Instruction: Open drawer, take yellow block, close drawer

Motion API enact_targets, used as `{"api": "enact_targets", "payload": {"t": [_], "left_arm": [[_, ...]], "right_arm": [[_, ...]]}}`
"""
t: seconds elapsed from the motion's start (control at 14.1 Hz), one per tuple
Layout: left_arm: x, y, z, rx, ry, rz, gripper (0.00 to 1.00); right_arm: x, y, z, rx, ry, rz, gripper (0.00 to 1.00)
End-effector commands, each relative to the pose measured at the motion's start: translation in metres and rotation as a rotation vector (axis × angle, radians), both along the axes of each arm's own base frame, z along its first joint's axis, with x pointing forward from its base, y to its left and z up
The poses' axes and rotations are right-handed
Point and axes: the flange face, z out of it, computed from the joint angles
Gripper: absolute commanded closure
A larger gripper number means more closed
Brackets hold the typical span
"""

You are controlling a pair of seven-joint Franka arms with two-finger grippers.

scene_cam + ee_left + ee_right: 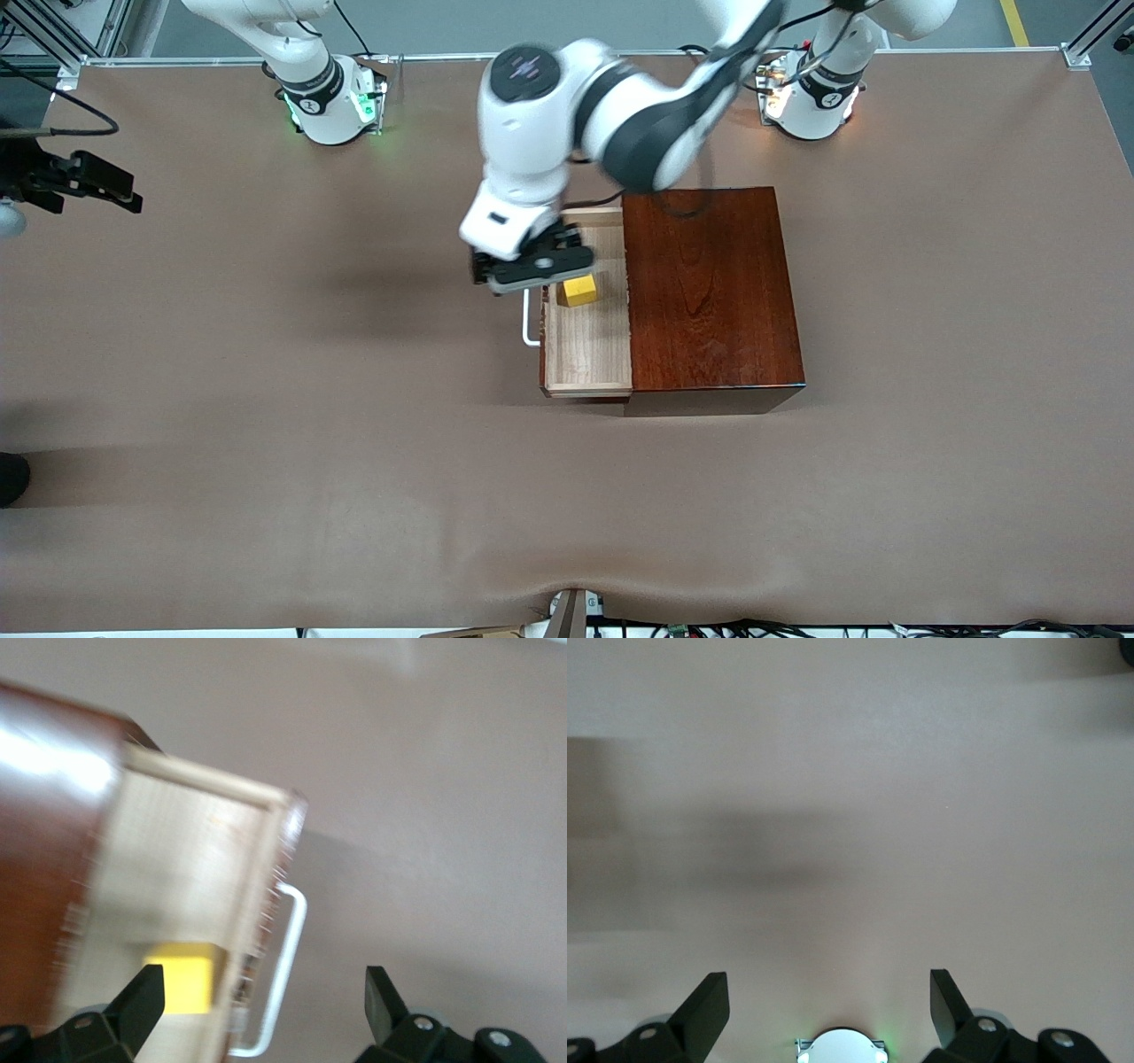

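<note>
The dark reddish-brown box (709, 283) stands mid-table with its pale-wood drawer (589, 354) pulled out toward the right arm's end. The white bar handle (529, 328) is on the drawer front. The yellow block (580, 290) lies in the drawer. My left gripper (536, 266) is open and empty, over the drawer's front edge and handle, beside the block. In the left wrist view the block (182, 983) is next to one finger (146, 997), and the handle (288, 966) lies between the fingers of the left gripper (263, 1005). My right gripper (830, 1001) is open and empty above bare table.
The right arm's base (332, 102) and the left arm's base (811, 97) stand along the table's back edge. My black right gripper juts in at the right arm's end of the table. The brown table (310, 399) surrounds the box.
</note>
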Motion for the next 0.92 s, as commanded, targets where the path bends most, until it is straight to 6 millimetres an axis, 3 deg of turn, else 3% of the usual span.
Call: {"api": "enact_targets", "payload": {"t": [0.0, 0.21, 0.43, 0.64, 0.85], "left_arm": [[0.024, 0.088, 0.052, 0.048, 0.055, -0.001, 0.0], [0.059, 0.181, 0.089, 0.06, 0.071, 0.046, 0.0], [0.085, 0.273, 0.107, 0.095, 0.11, -0.03, 0.0], [0.095, 0.354, 0.118, 0.111, 0.136, -0.114, 0.0], [0.082, 0.419, 0.125, 0.106, 0.16, -0.158, 0.0]], "right_arm": [[0.016, 0.002, -0.024, -0.036, 0.048, 0.017, 0.0], [0.025, 0.001, -0.04, -0.041, 0.071, 0.021, 0.0], [0.035, 0.002, -0.043, -0.042, 0.037, 0.015, 0.0], [0.036, 0.024, -0.047, -0.051, 0.042, -0.046, 0.0], [0.032, 0.069, -0.052, -0.09, 0.048, -0.18, 0.0]]}}
